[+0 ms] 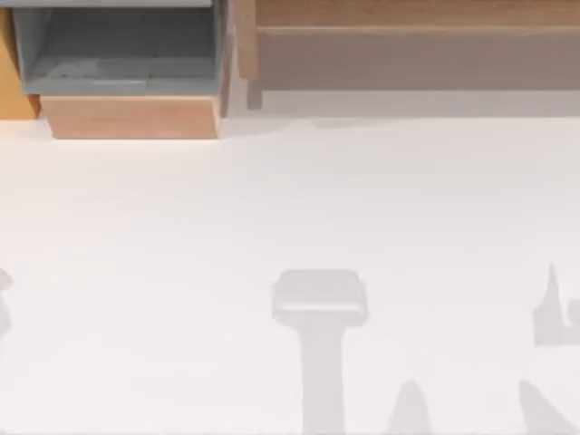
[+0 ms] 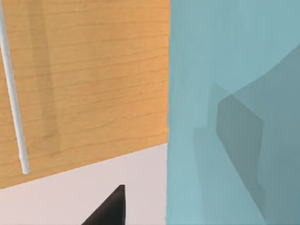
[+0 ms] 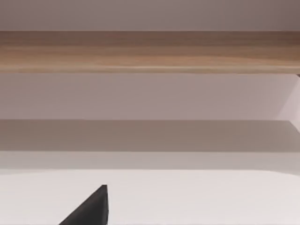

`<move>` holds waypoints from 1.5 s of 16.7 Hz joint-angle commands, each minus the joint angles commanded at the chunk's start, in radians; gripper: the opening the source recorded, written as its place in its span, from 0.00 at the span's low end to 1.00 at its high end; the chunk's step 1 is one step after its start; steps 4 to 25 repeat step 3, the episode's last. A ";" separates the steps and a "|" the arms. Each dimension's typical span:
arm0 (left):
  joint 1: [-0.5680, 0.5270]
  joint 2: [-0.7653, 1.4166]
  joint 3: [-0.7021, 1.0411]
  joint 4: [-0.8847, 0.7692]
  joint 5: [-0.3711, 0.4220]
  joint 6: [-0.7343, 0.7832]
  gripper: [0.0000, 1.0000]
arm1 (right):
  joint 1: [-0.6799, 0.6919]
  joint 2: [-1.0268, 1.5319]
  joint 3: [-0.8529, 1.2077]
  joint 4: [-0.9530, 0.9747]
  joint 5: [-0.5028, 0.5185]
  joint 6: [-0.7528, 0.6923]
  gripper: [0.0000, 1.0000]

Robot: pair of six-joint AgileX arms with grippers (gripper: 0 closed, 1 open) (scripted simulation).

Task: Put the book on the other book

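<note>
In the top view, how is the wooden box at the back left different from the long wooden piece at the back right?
1. The wooden box has a grey hollow inside; the long wooden piece shows plain flat panels.
2. The box is narrower; the long piece runs out to the right edge.
3. The box reaches further forward than the long piece.
Both are light brown wood at the back of the white table.

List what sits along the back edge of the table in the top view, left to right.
Open grey-lined wooden drawer box with a light wood front panel → narrow upright wooden post → long light wooden shelf board running to the right edge. No books are visible there.
</note>
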 joint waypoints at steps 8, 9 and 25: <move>0.000 0.000 0.000 0.000 0.000 0.000 1.00 | 0.000 0.000 0.000 0.000 0.000 0.000 1.00; 0.000 0.000 0.000 0.000 0.000 0.000 1.00 | 0.000 0.000 0.000 0.000 0.000 0.000 1.00; 0.000 0.000 0.000 0.000 0.000 0.000 1.00 | 0.000 0.000 0.000 0.000 0.000 0.000 1.00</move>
